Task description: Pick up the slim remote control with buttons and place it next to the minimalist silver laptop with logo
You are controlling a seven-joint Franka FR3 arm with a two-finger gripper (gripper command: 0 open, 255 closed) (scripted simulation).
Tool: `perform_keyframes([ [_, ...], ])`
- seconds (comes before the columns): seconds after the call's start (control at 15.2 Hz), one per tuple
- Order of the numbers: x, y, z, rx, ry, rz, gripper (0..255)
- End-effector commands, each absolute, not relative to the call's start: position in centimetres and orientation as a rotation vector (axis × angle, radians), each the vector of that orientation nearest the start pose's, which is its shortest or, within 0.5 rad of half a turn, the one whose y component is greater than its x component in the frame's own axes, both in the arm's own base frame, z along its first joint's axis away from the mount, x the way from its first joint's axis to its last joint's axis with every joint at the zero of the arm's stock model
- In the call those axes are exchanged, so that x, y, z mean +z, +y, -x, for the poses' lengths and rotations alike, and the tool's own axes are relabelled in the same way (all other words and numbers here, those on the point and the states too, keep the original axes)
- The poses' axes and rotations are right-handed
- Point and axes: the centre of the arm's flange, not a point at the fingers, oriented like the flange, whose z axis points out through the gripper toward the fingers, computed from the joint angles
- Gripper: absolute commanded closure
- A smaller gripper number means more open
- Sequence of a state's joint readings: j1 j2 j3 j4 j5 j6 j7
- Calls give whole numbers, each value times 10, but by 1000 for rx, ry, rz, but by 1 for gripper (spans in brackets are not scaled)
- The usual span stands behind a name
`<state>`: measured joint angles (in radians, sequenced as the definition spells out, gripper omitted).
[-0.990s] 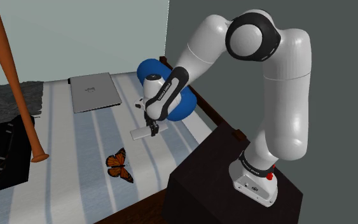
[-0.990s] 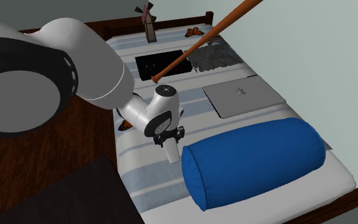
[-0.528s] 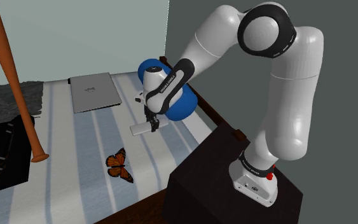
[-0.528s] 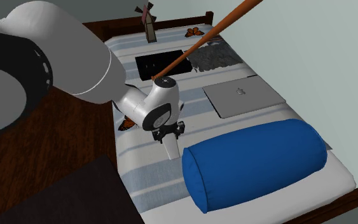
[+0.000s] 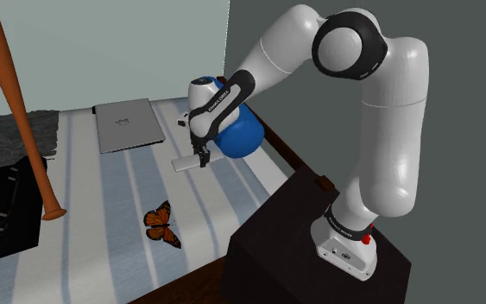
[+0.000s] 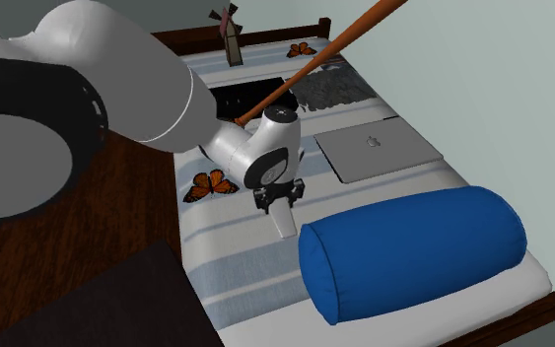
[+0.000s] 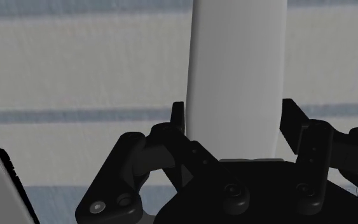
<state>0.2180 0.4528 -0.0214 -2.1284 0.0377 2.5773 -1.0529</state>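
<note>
The remote moves closer to the laptop.
The gripper squeezes the white remote and has carried it over the bed toward the grey laptop. It is not there yet.

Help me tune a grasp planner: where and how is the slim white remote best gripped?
Probably across the narrow width of the slim white bar-shaped remote, coming straight down on its broad face: its long edges are straight, parallel and close together. The black gripper clasps it that way, near its middle.
</note>
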Motion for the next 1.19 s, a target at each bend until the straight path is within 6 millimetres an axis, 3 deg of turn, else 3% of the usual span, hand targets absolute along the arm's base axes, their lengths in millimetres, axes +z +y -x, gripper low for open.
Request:
perform_keyframes([
  [0.0, 193, 103, -587, -3, -1794, 2566, 255],
  [0.92, 194, 44, -766, -3, -1794, 2566, 255],
  [1.12, 179, 44, -766, -3, -1794, 2566, 255],
])
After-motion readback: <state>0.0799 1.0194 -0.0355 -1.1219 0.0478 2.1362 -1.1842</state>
